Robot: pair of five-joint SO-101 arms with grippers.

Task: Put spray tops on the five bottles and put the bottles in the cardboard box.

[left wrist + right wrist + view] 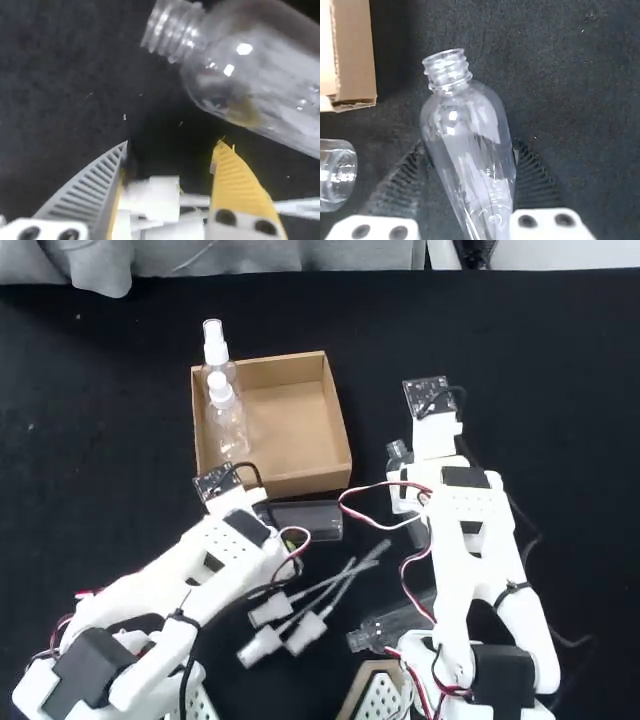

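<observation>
No text, label, number or sign can be read in any view. The open brown cardboard box (262,363) shows plain walls, and the clear plastic bottles (228,425) standing at its left wall carry no legible print. Any marking on the small dark circuit board (428,392) right of the box is too small to make out.

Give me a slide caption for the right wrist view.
Right gripper clamps a clear uncapped plastic bottle over black cloth, near the brown cardboard box and another clear bottle's base.

Bottle (240,75) base — past the edge
</observation>
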